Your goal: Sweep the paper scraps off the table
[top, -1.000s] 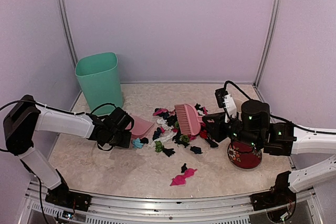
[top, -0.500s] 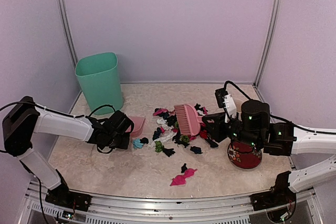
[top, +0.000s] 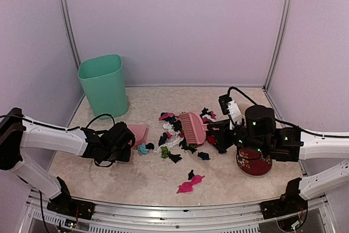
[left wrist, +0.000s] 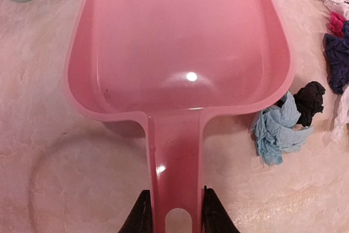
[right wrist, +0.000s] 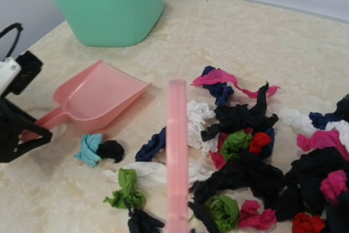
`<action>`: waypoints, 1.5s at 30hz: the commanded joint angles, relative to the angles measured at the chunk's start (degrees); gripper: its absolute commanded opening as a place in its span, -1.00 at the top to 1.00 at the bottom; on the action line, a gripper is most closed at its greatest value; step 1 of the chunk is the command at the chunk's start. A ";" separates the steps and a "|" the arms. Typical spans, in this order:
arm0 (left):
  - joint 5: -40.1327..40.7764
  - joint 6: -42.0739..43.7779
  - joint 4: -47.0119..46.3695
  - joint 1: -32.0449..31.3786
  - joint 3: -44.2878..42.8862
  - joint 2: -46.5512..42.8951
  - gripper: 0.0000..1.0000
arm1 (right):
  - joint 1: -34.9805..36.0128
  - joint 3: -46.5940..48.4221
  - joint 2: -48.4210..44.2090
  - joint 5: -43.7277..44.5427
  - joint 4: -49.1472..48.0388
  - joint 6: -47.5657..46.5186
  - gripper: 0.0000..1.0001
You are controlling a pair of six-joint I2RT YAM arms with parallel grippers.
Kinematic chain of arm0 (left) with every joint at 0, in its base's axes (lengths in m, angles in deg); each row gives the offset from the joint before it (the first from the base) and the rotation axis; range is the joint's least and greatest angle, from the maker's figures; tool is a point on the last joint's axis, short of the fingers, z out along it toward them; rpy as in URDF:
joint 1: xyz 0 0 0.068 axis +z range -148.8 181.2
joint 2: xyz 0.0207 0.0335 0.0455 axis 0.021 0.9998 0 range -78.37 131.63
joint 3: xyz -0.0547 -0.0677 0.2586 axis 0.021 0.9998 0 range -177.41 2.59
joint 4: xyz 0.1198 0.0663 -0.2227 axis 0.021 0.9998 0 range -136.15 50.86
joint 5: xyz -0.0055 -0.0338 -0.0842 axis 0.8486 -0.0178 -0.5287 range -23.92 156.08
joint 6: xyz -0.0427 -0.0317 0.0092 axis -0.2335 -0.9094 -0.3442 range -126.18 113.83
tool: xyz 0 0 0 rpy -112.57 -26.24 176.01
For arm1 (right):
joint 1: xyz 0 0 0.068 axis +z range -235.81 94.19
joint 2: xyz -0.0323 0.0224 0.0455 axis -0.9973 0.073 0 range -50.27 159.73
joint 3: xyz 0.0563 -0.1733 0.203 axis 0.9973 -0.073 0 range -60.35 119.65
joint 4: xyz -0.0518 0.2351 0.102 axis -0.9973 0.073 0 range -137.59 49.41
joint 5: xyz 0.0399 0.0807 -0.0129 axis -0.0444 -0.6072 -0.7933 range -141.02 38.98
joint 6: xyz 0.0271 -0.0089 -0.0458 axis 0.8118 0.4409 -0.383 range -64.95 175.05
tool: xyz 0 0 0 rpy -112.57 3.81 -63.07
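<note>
Gripping the pink dustpan [left wrist: 180,53] low on its handle, the left gripper [left wrist: 174,219] has its jaws narrow, one on each side. The pan lies flat on the table [top: 109,178] and is empty. A teal scrap [left wrist: 275,135] and a black one sit just beside its right corner.

The paper scraps [top: 180,137] lie heaped mid-table, right of the pan. The pink brush [top: 192,126] is held in the air above the heap. The right gripper [top: 221,135] is closed on its handle.

Judgement: the step in hand is setting pan against brush. The pan lip should press flush to the table and face the heap. The brush should pull left in short strokes, so the light scraps do not scatter or slip under the lip.

Other things: a green bin [top: 103,85] stands at far left, behind the pan and well apart from the heap. A few stray pink and black scraps [top: 190,184] lie nearer the front rail and need a separate pass. A red patterned cup [top: 253,162] sits under the right arm, so a low elbow could knock it.
</note>
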 commanded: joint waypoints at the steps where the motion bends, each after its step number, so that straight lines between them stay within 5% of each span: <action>1: 1.93 -5.18 2.39 -1.71 2.04 -3.43 0.86 | -0.40 1.65 0.17 -0.19 -1.54 -0.45 1.00; 13: 4.93 -8.00 5.16 -4.49 2.05 -1.59 0.64 | -0.50 5.14 4.26 -1.01 -1.14 -2.64 1.00; 26: 5.55 -5.96 1.91 -4.57 2.90 -3.32 -0.20 | -0.52 4.43 3.33 -1.47 -0.44 -0.45 1.00; 45: 5.80 -6.67 -9.26 -4.69 7.85 -3.06 -0.12 | -0.53 4.09 3.33 -1.59 -0.16 0.37 1.00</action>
